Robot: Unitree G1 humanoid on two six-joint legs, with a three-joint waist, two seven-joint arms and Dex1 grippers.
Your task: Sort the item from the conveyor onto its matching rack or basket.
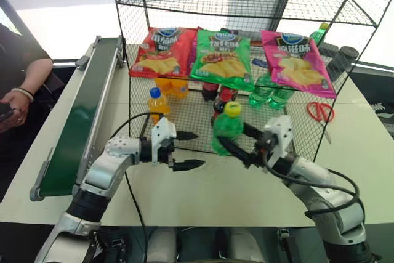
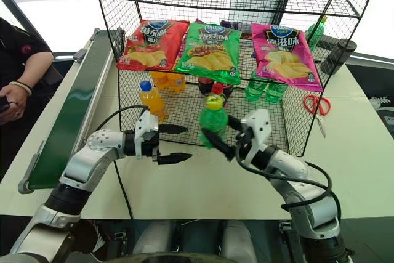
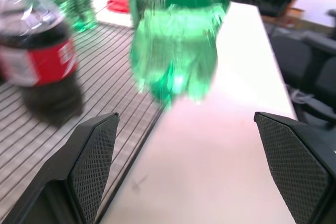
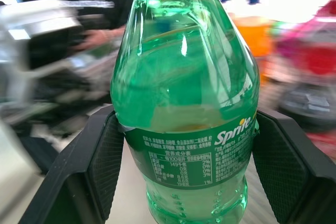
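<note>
step: bottle (image 1: 227, 129) off the belt (image 1: 86, 115), carried upright just in front of the rack (image 1: 280, 100) | right gripper (image 1: 241, 143): clamped on bottle | left gripper (image 1: 186, 149): fingers apart, empty | next: likely set it among the green bottles (image 1: 269, 93), clearing the colas (image 1: 218, 93)

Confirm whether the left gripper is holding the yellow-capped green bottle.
No: the left gripper is open and empty, while the right gripper clamps the green bottle.
</note>
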